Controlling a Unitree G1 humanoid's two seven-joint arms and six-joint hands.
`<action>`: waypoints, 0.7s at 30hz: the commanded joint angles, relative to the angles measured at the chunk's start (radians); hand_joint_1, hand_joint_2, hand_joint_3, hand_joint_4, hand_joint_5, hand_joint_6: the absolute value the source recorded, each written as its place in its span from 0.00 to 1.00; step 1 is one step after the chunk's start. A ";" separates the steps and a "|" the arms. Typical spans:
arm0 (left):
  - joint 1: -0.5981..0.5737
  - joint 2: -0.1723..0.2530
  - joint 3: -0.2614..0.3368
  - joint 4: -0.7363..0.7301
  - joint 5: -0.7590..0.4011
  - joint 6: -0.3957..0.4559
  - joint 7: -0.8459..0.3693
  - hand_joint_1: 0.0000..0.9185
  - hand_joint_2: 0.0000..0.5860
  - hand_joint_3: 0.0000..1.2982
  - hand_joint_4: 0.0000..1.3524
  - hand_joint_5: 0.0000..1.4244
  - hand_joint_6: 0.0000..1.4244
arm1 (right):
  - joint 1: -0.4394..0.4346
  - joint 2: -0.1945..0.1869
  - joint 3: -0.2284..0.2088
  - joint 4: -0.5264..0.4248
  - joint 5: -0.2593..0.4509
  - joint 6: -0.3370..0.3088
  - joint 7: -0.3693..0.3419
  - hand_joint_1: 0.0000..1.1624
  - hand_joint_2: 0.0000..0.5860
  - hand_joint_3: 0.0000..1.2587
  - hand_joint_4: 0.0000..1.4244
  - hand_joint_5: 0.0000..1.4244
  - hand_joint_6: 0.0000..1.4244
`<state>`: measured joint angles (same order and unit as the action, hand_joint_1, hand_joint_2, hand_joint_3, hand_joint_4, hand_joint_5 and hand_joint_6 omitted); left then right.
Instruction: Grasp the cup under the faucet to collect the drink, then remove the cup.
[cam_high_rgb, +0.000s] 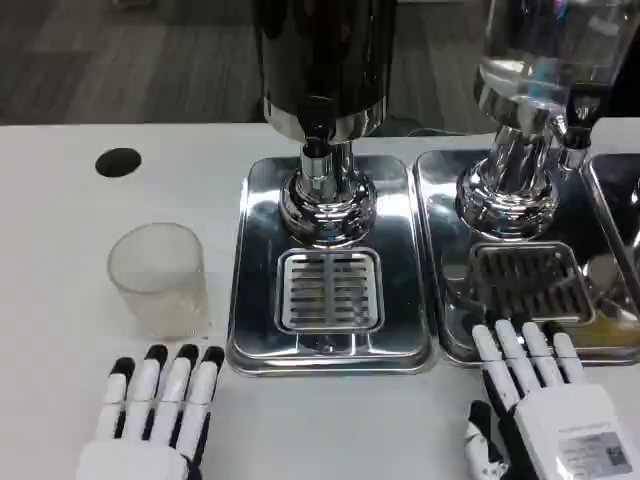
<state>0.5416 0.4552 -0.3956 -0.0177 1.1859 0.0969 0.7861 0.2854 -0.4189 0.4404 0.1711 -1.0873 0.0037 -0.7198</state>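
The frosted translucent plastic cup (158, 278) stands upright on the white bench (60, 220), mouth up, its long axis vertical, just to the left of the polished steel drip tray (262, 250) and not under anything yet. The left hand (152, 415) rests low on the bench directly below the cup in the head view, so the cup lies straight ahead of its white-and-black fingers (178, 385) — near, with a strip of bare bench between. Those fingers lie flat, side by side, stretched forward, holding nothing.

The right hand (545, 410) sits well off to the right, its fingers also extended and holding nothing, their tips reaching the front rim of the second steel tray (440, 215). So the left hand is clearly the nearer one; my read is that the grasp falls to it.

Beyond the cup's right side, the dark-bodied dispenser with its chrome spout (318, 150) rises over a slotted steel grate (329, 290) — that is where the cup looks bound. The clear-tank dispenser (530, 90) stands further right. The cup's wall looks thin and smooth, likely light and easy to tip, while the steel is mirror-bright and hard.
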 joint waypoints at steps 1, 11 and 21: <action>0.002 0.002 0.000 0.006 -0.002 0.002 0.007 0.00 0.22 0.00 0.00 0.00 0.00 | -0.007 0.005 -0.005 0.021 0.016 -0.001 -0.022 0.00 0.99 0.00 0.00 0.00 0.00; -0.006 -0.002 -0.014 0.012 0.007 0.013 0.005 0.00 0.22 0.00 0.00 0.00 0.00 | -0.010 0.015 -0.004 0.033 0.039 -0.008 -0.030 0.00 0.98 0.00 0.00 0.00 0.00; -0.010 0.000 -0.011 0.010 -0.007 -0.001 0.023 0.00 0.22 0.00 0.00 0.00 0.00 | 0.004 0.013 -0.008 0.003 0.046 0.004 -0.019 0.00 0.98 0.01 0.00 0.00 0.00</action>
<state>0.5359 0.4531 -0.4090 -0.0128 1.1853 0.1053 0.7864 0.2814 -0.4032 0.4387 0.1955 -1.0436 0.0017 -0.7329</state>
